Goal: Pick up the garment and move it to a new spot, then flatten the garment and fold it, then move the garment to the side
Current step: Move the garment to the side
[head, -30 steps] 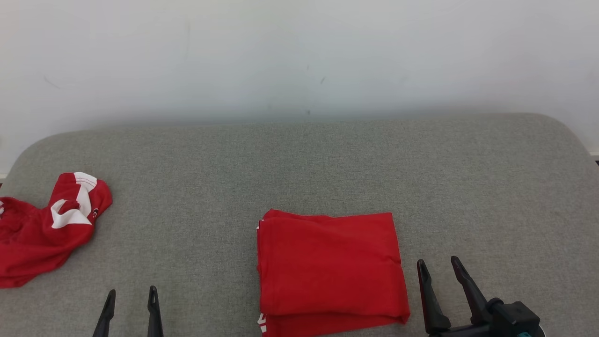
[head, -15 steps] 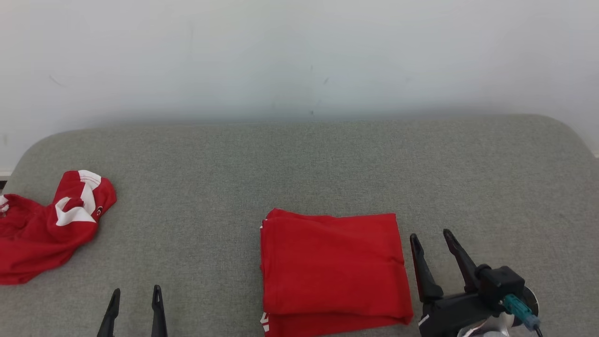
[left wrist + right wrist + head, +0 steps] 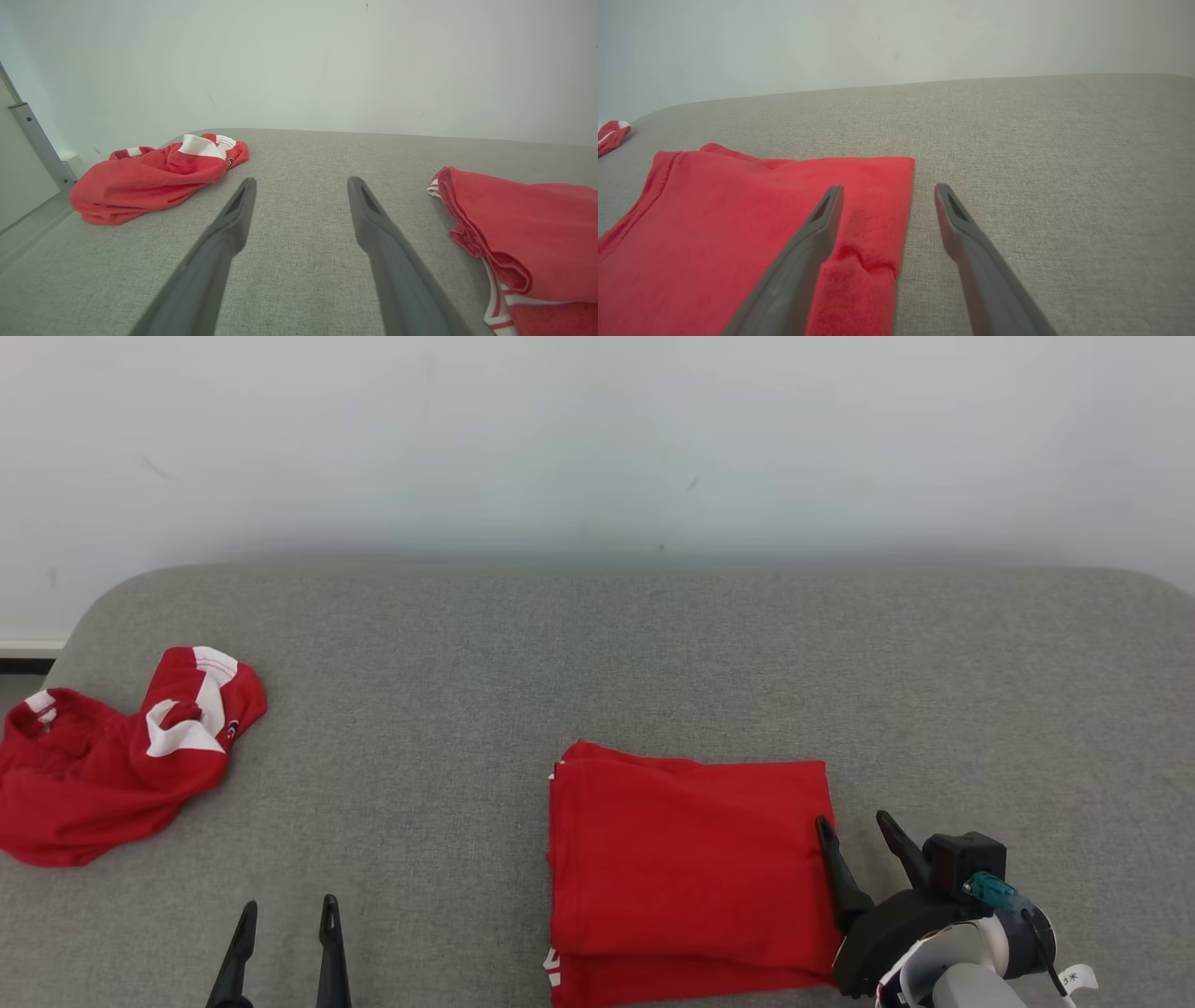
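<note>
Head: folded red garment (image 3: 691,868) lies flat on grey padded surface (image 3: 597,653); right end effector (image 3: 851,819) spread wide, empty, at its right edge, possibly touching.
Left wrist: left end effector (image 3: 302,181) spread, empty, well left of garment.
Right wrist: one finger (image 3: 817,242) over garment's edge.

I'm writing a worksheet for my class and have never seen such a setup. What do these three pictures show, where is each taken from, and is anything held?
This is a two-armed robot. One picture looks down from its head; the other two come from cameras on its wrists, looking along each arm's two dark fingers. On the grey padded surface lie a folded red garment and, far left, a crumpled red-and-white garment. The left tool is open over bare surface. The right tool is open at the folded garment's right edge, one finger over the cloth. Nothing is held.
</note>
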You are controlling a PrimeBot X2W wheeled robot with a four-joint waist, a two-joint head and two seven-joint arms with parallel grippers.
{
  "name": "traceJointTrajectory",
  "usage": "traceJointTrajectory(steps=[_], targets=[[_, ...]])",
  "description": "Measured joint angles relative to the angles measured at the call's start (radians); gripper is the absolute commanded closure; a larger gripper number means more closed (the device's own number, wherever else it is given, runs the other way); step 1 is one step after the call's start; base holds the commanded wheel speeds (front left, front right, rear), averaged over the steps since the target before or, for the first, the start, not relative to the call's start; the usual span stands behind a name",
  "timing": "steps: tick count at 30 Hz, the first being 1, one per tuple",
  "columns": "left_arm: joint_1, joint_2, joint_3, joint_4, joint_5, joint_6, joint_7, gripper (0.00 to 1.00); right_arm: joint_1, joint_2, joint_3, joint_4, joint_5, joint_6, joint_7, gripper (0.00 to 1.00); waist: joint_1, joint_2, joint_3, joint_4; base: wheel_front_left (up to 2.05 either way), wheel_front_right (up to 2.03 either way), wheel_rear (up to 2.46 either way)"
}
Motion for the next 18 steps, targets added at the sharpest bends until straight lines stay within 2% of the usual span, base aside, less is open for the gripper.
traceJointTrajectory(steps=[13, 14, 15, 16, 18], targets=[[-0.029, 0.0, -0.008, 0.005, -0.004, 0.003, 0.0, 0.0, -0.092, 0.021, 0.04, 0.272, 0.051, 0.0, -0.009, 0.0, 0.0001, 0.0, 0.033, 0.025, 0.0, 0.0, 0.0], [-0.03, 0.0, -0.008, 0.005, -0.006, 0.003, 0.0, 0.0, -0.098, 0.023, 0.049, 0.284, 0.06, 0.0, -0.01, 0.1, 0.0, 0.0, 0.033, 0.025, 0.0, 0.0, 0.0], [-0.031, 0.0, -0.007, 0.006, -0.007, 0.003, 0.0, 0.0, -0.104, 0.025, 0.058, 0.294, 0.069, 0.0, -0.011, 0.6, 0.0, 0.0, 0.034, 0.025, 0.0, 0.0, 0.0], [-0.031, 0.0, -0.006, 0.006, -0.007, 0.003, 0.0, 0.0, -0.108, 0.026, 0.067, 0.305, 0.077, 0.0, -0.014, 1.0, 0.0, 0.0, 0.034, 0.025, 0.0, 0.0, 0.0], [-0.031, 0.0, -0.004, 0.007, -0.007, 0.003, 0.0, 0.0, -0.119, 0.026, 0.081, 0.322, 0.093, 0.0, -0.018, 1.0, 0.0, 0.0, 0.035, 0.023, 0.0, 0.0, 0.0]])
